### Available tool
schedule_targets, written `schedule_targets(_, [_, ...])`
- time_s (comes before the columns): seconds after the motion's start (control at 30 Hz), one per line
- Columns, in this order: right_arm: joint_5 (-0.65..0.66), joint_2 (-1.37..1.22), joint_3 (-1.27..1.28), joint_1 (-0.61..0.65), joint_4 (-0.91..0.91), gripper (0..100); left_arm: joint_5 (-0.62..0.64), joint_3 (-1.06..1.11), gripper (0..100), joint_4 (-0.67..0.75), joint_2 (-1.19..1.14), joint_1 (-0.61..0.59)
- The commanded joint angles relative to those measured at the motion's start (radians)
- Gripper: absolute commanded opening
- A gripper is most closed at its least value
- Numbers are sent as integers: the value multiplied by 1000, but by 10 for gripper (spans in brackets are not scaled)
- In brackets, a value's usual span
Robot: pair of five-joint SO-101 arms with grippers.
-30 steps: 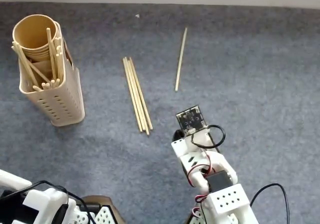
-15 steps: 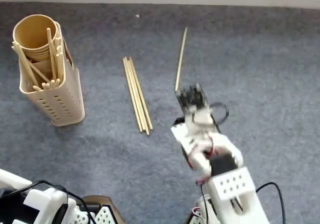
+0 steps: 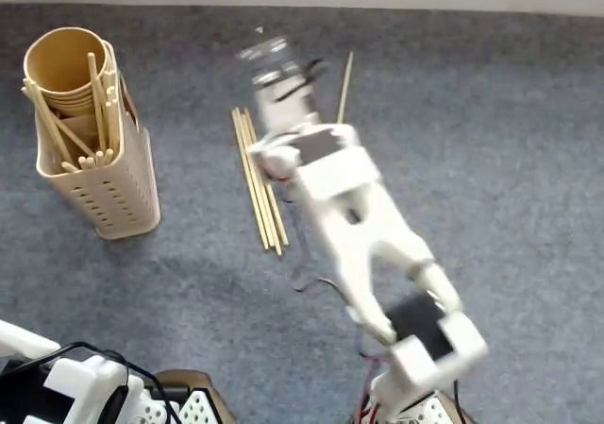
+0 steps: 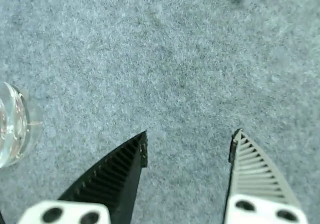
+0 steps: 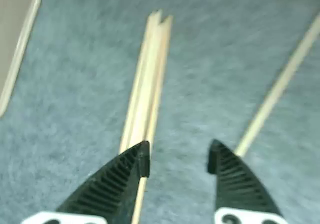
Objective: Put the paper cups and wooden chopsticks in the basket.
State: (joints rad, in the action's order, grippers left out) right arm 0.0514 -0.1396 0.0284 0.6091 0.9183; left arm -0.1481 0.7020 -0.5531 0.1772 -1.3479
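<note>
Grey carpet (image 3: 510, 141) is covering the whole table. Up front, the right gripper (image 5: 178, 156) is hovering with its jaws partly open and gripping nothing, sitting over the gap between the chopstick bundle (image 5: 150, 79) and a lone chopstick (image 5: 280, 84). Meanwhile the left gripper (image 4: 189, 136) is hanging wide open over bare carpet, also holding nothing. Off to the side, the paper cups (image 3: 61, 56) are sitting stacked in the basket (image 3: 113, 197) with more chopsticks (image 3: 49, 127).

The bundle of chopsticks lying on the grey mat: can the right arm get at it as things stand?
Probably yes. The right tool hangs open over the bundle of chopsticks, and nothing lies between them. The single chopstick lies apart, off to the other side.
</note>
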Motion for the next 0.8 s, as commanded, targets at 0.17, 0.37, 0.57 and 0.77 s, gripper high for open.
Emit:
schedule_targets(0.17, [-92, -188, -82, 15, -125, 242, 5, -7, 280, 54, 27, -7])
schedule_targets(0.37, [-100, -263, 71, 2, -269, 242, 5, -7, 280, 54, 27, -7])
schedule_targets(0.57, [-100, -334, 97, -10, -275, 221, 5, -7, 280, 54, 27, -7])
schedule_targets(0.77, [-100, -334, 96, -27, -205, 20, 5, -7, 280, 54, 27, -7])
